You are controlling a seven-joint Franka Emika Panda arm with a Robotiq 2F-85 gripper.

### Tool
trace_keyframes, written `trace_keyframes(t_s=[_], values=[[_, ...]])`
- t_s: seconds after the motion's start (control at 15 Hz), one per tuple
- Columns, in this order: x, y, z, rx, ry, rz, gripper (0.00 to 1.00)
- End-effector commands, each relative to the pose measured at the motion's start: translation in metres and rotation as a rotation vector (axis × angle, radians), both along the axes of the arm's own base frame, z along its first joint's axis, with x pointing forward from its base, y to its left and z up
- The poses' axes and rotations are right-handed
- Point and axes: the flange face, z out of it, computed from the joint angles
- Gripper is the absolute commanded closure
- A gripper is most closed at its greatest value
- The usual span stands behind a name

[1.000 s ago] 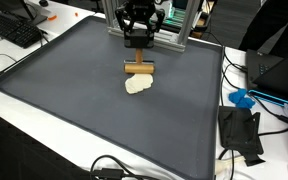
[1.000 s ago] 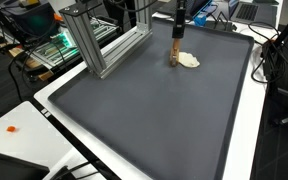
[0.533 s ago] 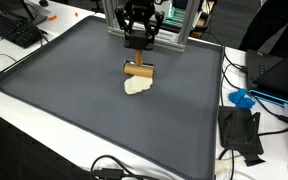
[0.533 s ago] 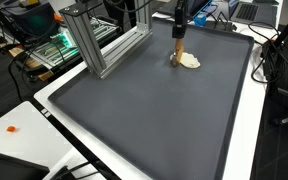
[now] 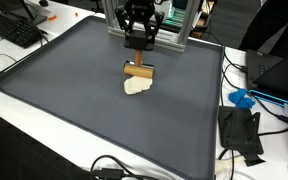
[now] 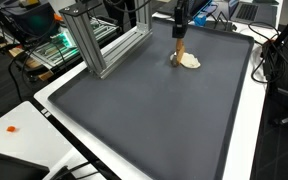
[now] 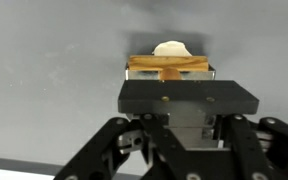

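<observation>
My gripper (image 5: 138, 62) points down over the far part of the dark grey mat (image 5: 74, 90), shut on the handle of a small wooden roller (image 5: 138, 70). The roller hangs below the fingers just above or on the mat. A cream-coloured lump (image 5: 136, 86) lies on the mat right beside the roller. In an exterior view the gripper (image 6: 180, 42) holds the roller (image 6: 180, 52) upright next to the lump (image 6: 190, 62). In the wrist view the roller lies crosswise beyond the fingers, with the lump (image 7: 170, 47) just beyond it.
An aluminium frame (image 6: 104, 45) stands along the mat's far side. A keyboard (image 5: 14, 30) lies off the mat's corner. A blue object (image 5: 242, 98) and a black device (image 5: 242, 135) sit on the white table beside the mat. Cables (image 5: 114, 168) run near the front edge.
The jaws have stayed shut the same on the roller's handle. The roller has shifted slightly towards the cream lump. The arm has barely moved.
</observation>
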Motion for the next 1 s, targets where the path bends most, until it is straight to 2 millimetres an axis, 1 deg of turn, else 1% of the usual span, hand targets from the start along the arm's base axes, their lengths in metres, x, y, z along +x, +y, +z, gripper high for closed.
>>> trace_keyframes(t_s=[0.0,0.47,0.93], values=[[0.003,0.007,-0.03,0.01,-0.064,-0.103,0.77],[0.007,0.02,-0.041,-0.035,-0.188,-0.278,0.77],[0.011,0.026,-0.037,-0.061,-0.251,-0.459,0.77]])
